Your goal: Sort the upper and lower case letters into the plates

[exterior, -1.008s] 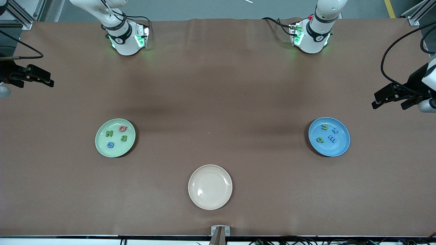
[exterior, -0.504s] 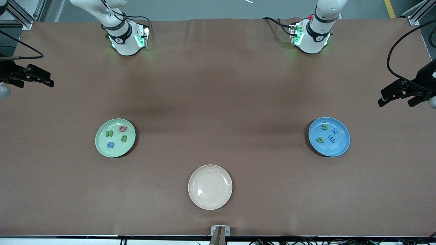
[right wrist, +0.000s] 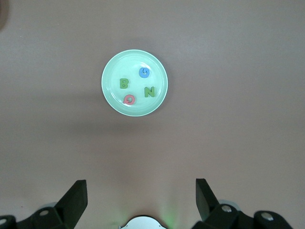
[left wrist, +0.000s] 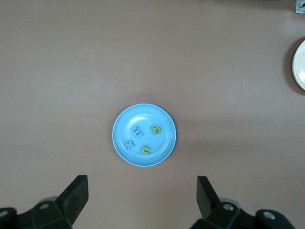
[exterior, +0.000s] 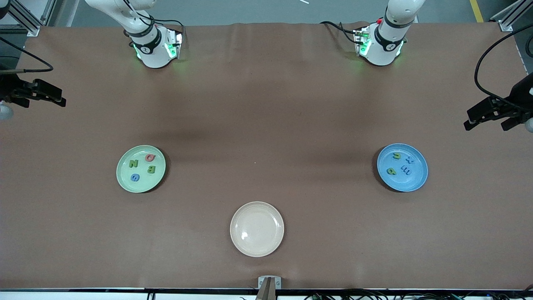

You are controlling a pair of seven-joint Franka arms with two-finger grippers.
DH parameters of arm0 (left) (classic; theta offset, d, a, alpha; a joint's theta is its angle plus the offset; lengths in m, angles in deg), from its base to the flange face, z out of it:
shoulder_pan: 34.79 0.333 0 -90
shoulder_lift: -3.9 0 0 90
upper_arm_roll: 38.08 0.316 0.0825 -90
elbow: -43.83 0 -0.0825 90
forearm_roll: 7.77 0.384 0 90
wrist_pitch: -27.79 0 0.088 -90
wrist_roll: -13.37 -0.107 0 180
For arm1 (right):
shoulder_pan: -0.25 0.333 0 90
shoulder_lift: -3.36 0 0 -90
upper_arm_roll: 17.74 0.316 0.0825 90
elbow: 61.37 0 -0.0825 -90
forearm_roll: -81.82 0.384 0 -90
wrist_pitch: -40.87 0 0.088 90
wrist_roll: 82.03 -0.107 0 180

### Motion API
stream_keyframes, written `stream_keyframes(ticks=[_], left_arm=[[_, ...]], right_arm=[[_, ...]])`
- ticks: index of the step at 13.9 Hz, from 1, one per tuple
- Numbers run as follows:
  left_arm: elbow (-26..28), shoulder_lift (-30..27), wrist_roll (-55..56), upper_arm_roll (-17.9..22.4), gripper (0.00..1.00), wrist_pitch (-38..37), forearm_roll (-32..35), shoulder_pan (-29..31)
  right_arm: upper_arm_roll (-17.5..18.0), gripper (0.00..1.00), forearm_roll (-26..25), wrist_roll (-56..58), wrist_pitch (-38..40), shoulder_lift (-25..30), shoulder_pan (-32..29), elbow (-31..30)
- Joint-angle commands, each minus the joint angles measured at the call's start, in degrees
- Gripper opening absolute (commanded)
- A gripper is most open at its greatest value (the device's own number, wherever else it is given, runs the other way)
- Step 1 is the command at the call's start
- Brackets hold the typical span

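My left gripper (exterior: pixel 491 118) has pulled back to its table end, jaws apart. My right gripper (exterior: pixel 46 96) waits, jaws apart; green plate (exterior: pixel 125 183) and blue plate (exterior: pixel 416 183) unchanged.

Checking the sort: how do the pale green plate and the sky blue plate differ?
The pale green plate holds capitals B, N, G and a red one; the sky blue plate holds small letters. Green sits toward the right arm's end of the table, blue toward the left arm's. Both are round, equal-sized, four letters each.
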Motion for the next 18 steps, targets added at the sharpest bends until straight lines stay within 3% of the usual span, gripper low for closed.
stream_keyframes(ticks=[1,5,7,9,12,14,16,18], left_arm=[[-0.7,0.6,0.2,-0.1,1.0,-1.1,1.1,-0.1],[-0.7,0.8,0.1,0.4,1.0,-1.1,1.0,-0.2],[-0.7,1.0,0.0,3.2,1.0,-1.1,0.9,-2.2],[-0.8,1.0,-0.4,13.8,1.0,-1.1,0.9,-13.3],[-0.8,0.4,-0.5,35.6,1.0,-1.1,1.0,-35.4],[-1.5,0.4,-0.5,45.7,1.0,-1.4,1.0,-45.5],[-1.6,0.4,-0.5,50.0,1.0,-2.0,1.0,-50.2],[-1.6,0.4,-0.4,50.2,1.0,-2.0,0.9,-50.5]], right_arm=[[-0.2,1.0,0.7,0.3,-0.9,1.7,0.0,-2.1],[-0.2,1.0,0.7,0.3,-0.9,1.7,0.0,-2.1],[-0.2,1.0,0.7,0.3,-0.9,1.7,0.0,-2.1],[-0.2,1.0,0.7,0.3,-0.9,1.7,0.0,-2.1],[-0.1,1.0,0.8,0.3,-0.9,1.7,0.0,-2.1],[-0.2,1.0,2.0,0.3,-0.7,2.0,0.0,-2.1],[-0.3,1.0,2.6,0.3,-0.6,2.2,-0.1,-2.1],[-0.2,1.0,2.6,0.3,-0.8,2.4,0.0,-2.1]])
